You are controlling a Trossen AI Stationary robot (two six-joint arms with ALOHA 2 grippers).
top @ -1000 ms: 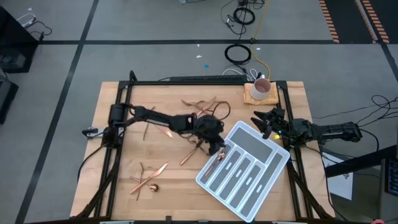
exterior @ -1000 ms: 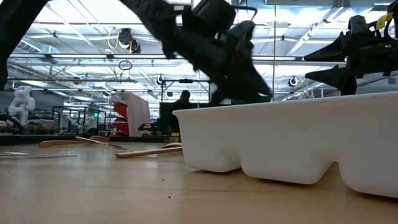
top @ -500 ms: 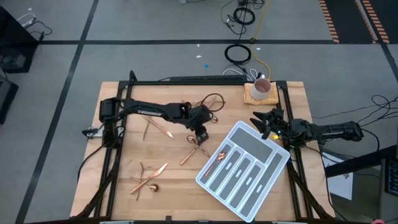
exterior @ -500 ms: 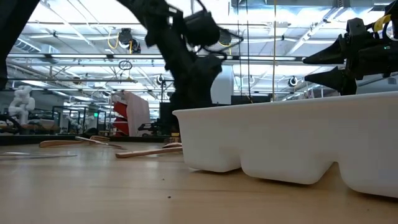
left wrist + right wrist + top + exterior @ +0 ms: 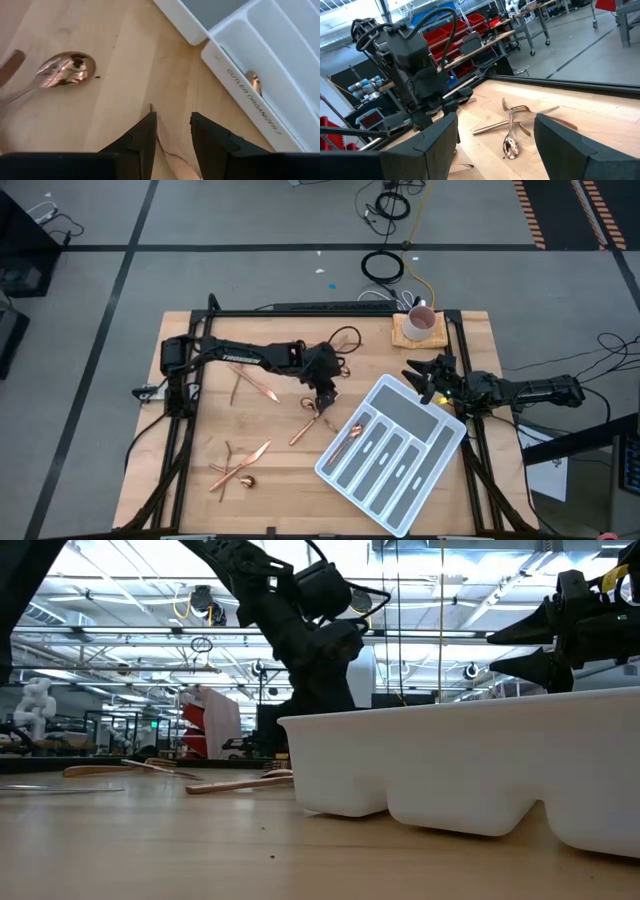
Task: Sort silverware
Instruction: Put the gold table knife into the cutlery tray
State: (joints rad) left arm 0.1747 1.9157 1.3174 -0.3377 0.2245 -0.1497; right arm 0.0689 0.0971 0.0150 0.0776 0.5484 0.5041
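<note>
Copper silverware lies scattered on the wooden table: a cluster at the far middle point(image 5: 318, 348), one piece point(image 5: 262, 389), crossed pieces point(image 5: 308, 423) and a cluster near the front left point(image 5: 238, 471). One piece point(image 5: 350, 443) lies in the grey-white tray point(image 5: 400, 470). My left gripper point(image 5: 325, 401) hovers open, pointing down over the crossed pieces, left of the tray. In the left wrist view a thin copper end point(image 5: 170, 159) shows between its fingers point(image 5: 172, 125), and a spoon point(image 5: 62, 71) lies beside it. My right gripper point(image 5: 422, 378) waits open at the right edge.
A pink mug on a wooden coaster point(image 5: 420, 326) stands at the far right corner. The tray sits askew across the right half of the table, its left corner point(image 5: 207, 42) close to my left gripper. In the low view, the tray's wall point(image 5: 450, 760) hides my left fingertips.
My left gripper has drawn back from the tray's left corner toward the table's far-left side and has tipped more steeply downward. It now stands over the crossed pieces. Its finger gap looks unchanged. The piece in the tray lies as before.
</note>
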